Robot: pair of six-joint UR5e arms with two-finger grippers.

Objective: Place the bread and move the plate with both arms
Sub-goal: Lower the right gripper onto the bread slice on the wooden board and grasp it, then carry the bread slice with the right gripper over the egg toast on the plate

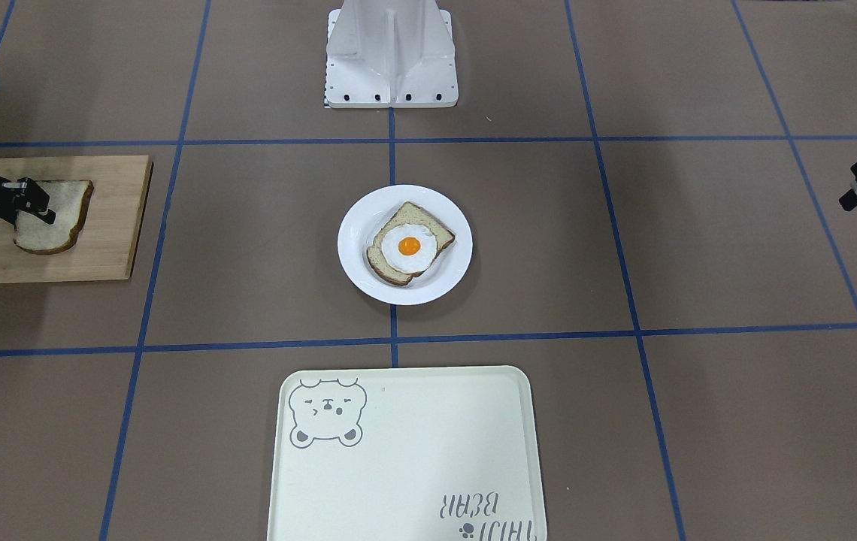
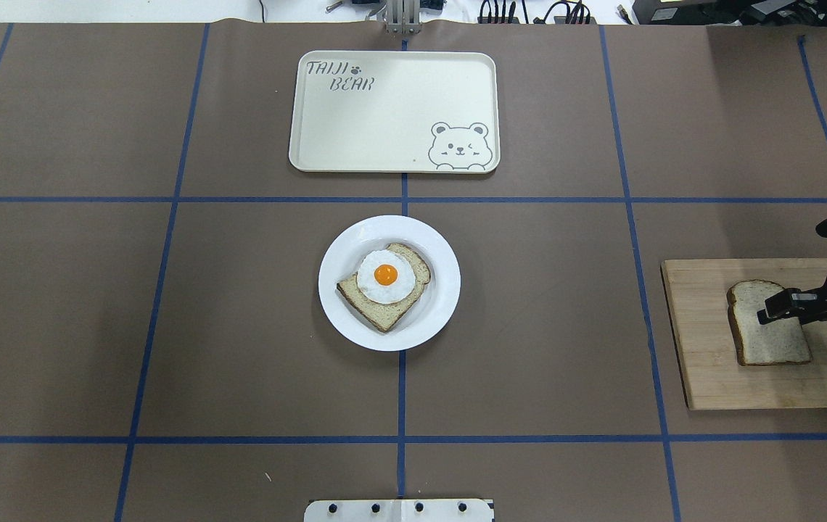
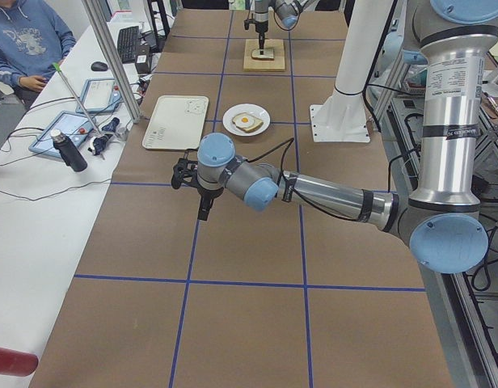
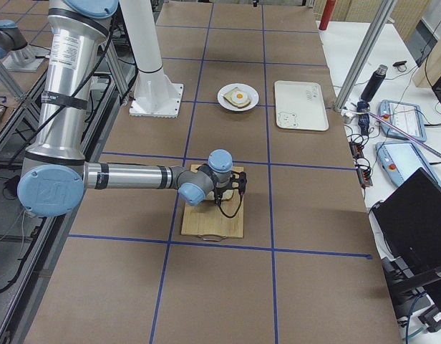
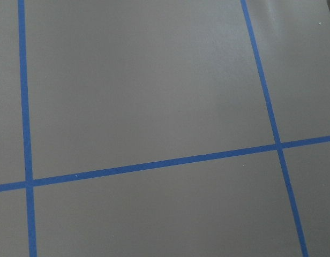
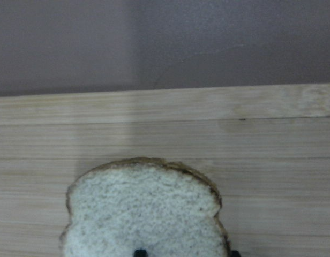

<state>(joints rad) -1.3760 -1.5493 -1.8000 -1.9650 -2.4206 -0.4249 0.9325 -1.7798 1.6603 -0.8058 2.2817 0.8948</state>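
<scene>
Right jaws spread over the bread (image 2: 765,341) on the board (image 2: 711,377); left jaws open.

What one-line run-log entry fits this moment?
right gripper: open, over bread on board | left gripper: over bare table | plate: centre, holds egg slice

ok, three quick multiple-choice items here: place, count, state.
1. The bread lies: A on the wooden board, robot's right; B at table centre; C on robot's left.
2. Bread slices in view: A one; B two; C three.
3. The right claw is: A open; B shut on the bread; C out of view.
1 A, overhead view shows it there. 2 B, the plain one plus the egg-topped slice on the plate. 3 A, its wrist view shows two tips apart.
</scene>
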